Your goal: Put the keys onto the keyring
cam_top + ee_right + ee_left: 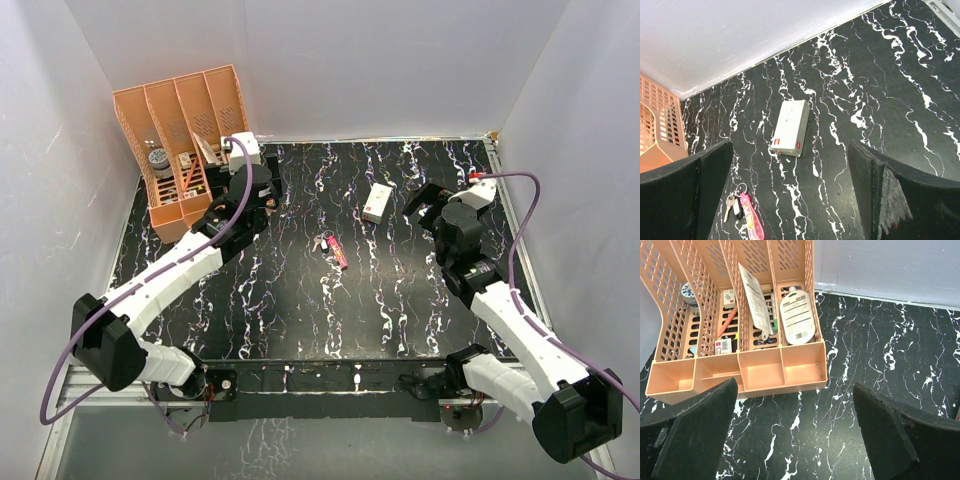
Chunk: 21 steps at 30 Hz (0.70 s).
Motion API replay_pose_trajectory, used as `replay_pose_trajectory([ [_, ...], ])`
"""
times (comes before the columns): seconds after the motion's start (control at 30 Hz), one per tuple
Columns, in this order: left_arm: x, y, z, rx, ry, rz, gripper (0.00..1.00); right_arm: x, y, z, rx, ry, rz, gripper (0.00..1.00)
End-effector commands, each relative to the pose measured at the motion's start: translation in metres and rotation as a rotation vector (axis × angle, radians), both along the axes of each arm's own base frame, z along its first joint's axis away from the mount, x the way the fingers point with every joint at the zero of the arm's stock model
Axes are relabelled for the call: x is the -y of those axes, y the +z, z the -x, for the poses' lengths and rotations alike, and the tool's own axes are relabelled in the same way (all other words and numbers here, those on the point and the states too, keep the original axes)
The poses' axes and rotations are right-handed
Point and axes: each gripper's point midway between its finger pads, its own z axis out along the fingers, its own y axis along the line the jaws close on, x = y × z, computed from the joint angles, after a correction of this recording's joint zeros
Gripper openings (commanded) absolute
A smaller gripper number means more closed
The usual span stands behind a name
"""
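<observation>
**Both grippers wide open and empty, keyring lying mid-table**

The black, white-veined table (300,310) fills the floor of the white-walled cell. At its far left corner stands a peach slotted organizer (135,130) with oddments in its compartments.

The left arm reaches toward that corner. The left gripper (794,390) hangs above the table just in front of the organizer's low front trays, its jaws spread wide with nothing between them and touching nothing.

The right gripper (790,142) hovers over the far right part of the table, its jaws equally wide apart and holding nothing.

Ahead of it a white box (377,203) with small red marks lies flat on the table.

Nearer the middle of the table, between the two arms and clear of both, lies the keyring (340,252) with its pink strip. The keys (319,243) are bunched at its ring end, touching it. From here I cannot tell whether they are threaded on.
</observation>
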Motion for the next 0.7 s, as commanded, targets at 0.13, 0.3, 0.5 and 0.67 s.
replay_pose_trajectory([
  [0.13,-0.002,0.030,0.005,0.087,-0.019,0.074,0.99,0.004,0.017,0.001,0.117,-0.035,-0.089,0.98],
  [0.3,-0.010,0.035,0.017,0.100,-0.009,0.103,0.99,0.026,0.019,0.011,0.168,-0.175,-0.212,0.98],
  [0.5,-0.025,0.016,0.038,0.071,0.014,0.130,0.99,0.035,0.005,0.014,0.131,-0.234,-0.201,0.98],
  [0.67,-0.031,-0.005,0.054,0.043,0.008,0.164,0.99,0.035,-0.008,0.014,0.089,-0.232,-0.183,0.98],
])
